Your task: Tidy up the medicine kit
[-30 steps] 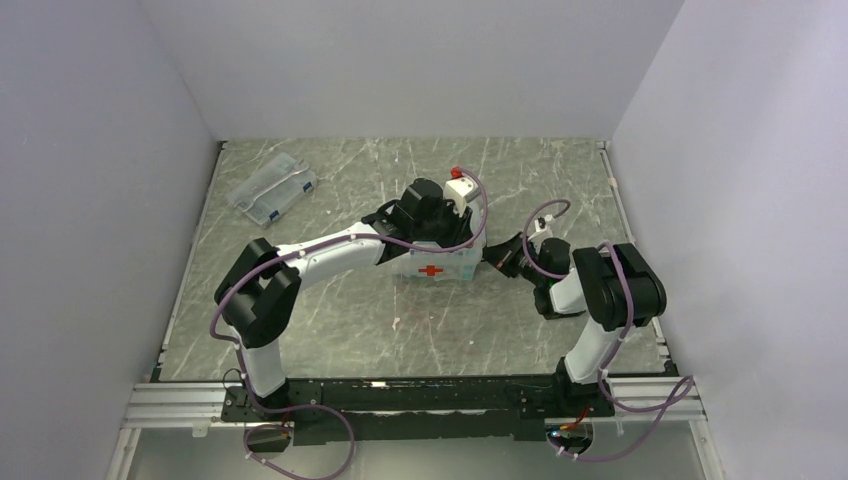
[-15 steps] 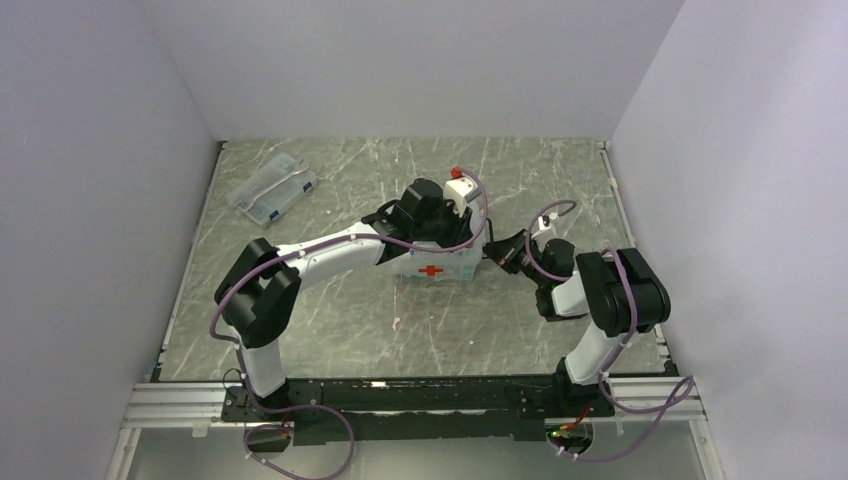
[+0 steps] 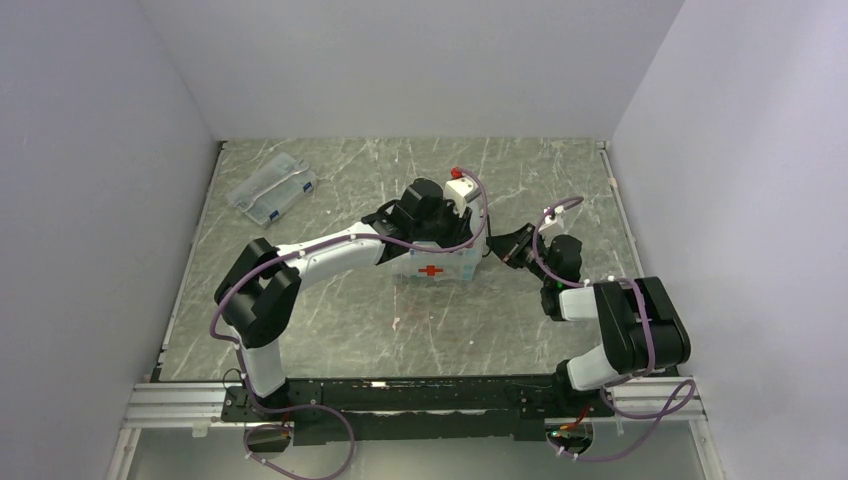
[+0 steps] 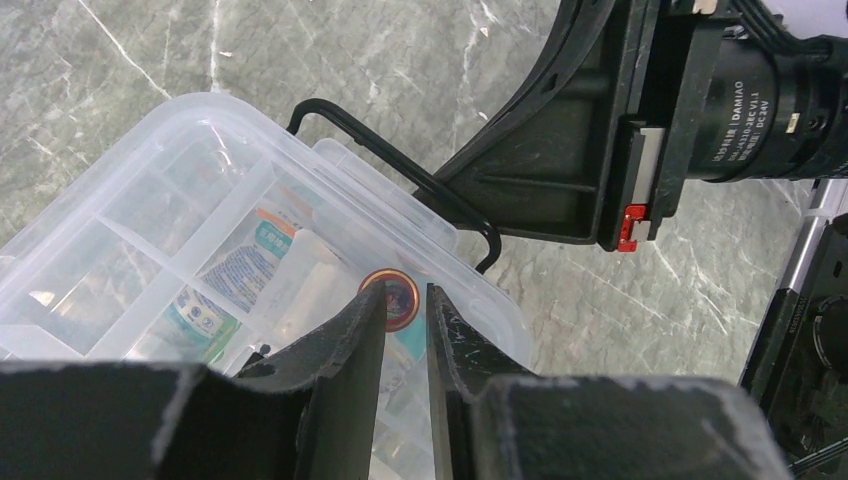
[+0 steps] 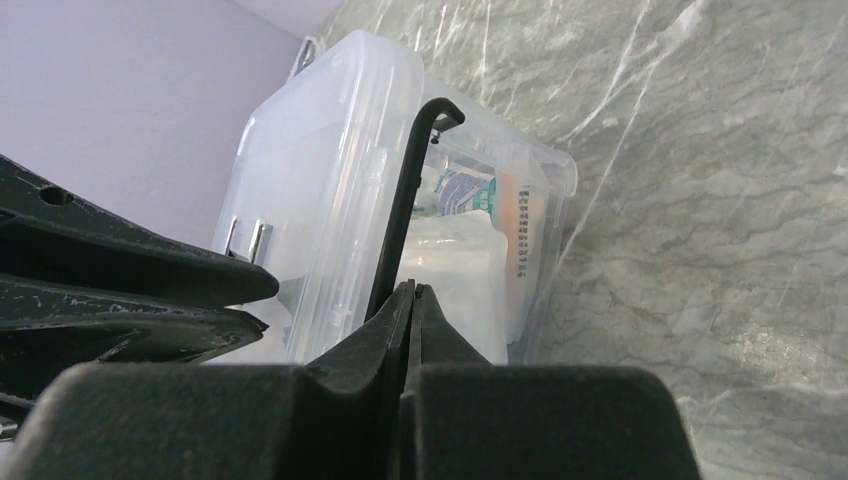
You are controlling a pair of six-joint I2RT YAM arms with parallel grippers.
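Note:
The medicine kit (image 3: 445, 268), a clear lidded tub with a red cross, lies mid-table. It also shows in the left wrist view (image 4: 200, 200) and the right wrist view (image 5: 330, 130). My left gripper (image 3: 448, 238) hangs over its lid; its fingers (image 4: 405, 300) stand a narrow slit apart with nothing between them. My right gripper (image 3: 490, 252) is at the kit's right end, fully shut (image 5: 412, 292). The dark wire handle (image 5: 410, 190) stands up off the tub and runs against its left fingertip, not between the jaws. The handle also shows in the left wrist view (image 4: 400, 165).
A flatter, narrower clear case with blue labels (image 3: 272, 188) lies at the far left of the table. Packets (image 4: 240, 265) and a round red item (image 4: 400, 298) show through the kit's lid. Grey walls close in three sides.
My right arm's elbow has swung right and toward the near edge, and its gripper has shifted slightly farther back at the kit's right end. The left arm and kit have stayed put.

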